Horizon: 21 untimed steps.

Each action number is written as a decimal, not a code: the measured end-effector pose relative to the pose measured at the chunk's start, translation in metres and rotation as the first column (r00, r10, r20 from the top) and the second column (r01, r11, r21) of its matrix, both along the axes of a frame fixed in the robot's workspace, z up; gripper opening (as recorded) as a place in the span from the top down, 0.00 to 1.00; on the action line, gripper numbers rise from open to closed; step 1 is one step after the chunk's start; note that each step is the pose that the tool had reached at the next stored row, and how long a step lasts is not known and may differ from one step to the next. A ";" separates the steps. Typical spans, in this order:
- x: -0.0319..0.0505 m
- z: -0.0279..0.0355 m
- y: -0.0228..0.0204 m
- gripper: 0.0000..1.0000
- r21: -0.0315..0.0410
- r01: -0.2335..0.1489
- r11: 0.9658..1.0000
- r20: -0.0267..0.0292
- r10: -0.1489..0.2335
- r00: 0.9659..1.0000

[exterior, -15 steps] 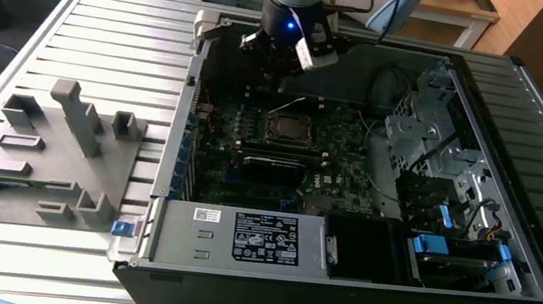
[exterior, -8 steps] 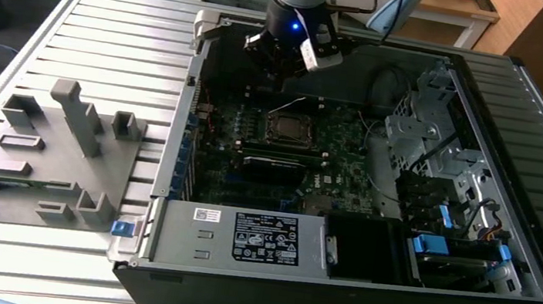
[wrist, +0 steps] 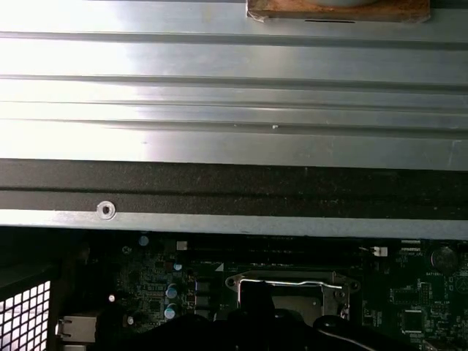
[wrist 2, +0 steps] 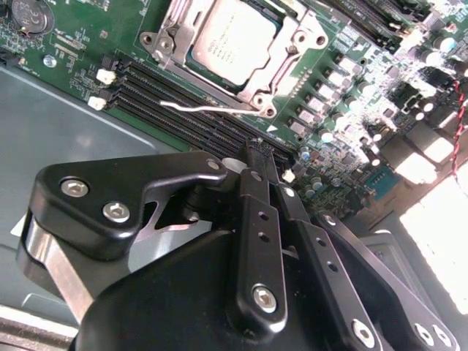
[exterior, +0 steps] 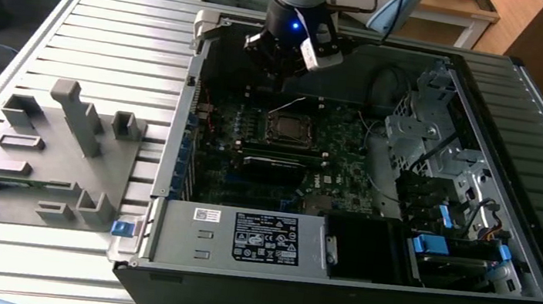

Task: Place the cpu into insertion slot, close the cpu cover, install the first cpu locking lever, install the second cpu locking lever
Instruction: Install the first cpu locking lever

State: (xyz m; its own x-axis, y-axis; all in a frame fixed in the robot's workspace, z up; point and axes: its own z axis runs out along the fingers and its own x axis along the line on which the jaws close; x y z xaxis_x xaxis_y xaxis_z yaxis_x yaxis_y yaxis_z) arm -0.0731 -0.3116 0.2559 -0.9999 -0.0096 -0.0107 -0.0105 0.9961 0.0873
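In the exterior view, the gripper (exterior: 277,71) hangs inside the open case (exterior: 236,272) on the table (exterior: 109,39), near the cpu (exterior: 290,127) on the motherboard (exterior: 344,153).

In the second wrist view, the gripper (wrist 2: 261,155) is narrow, its tips almost meeting and holding nothing. The cpu (wrist 2: 230,36) sits in its socket with the cover (wrist 2: 292,66) flat around it. A thin lever (wrist 2: 208,110) lies just beside the socket.

In the first wrist view, the cover (wrist: 289,281) shows below the case wall (wrist: 219,186).

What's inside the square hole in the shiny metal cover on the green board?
The cpu sits there, its dull silver top showing through the opening in the cpu cover. Whatever lies underneath the chip cannot be seen, because the chip and the cover's frame hide it.
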 end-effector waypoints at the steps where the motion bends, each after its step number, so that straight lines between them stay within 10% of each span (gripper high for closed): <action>1: 0.0000 0.0000 0.0000 0.89 0.000 0.000 1.000 0.000 0.000 1.000; 4: 0.0000 -0.0003 -0.0001 0.89 0.004 0.000 1.000 0.001 0.000 1.000; 7: -0.0001 -0.0011 -0.0001 0.89 0.022 -0.002 1.000 0.004 0.002 1.000; 21: 0.0000 -0.0123 -0.0068 0.89 0.027 -0.006 1.000 0.056 0.004 0.998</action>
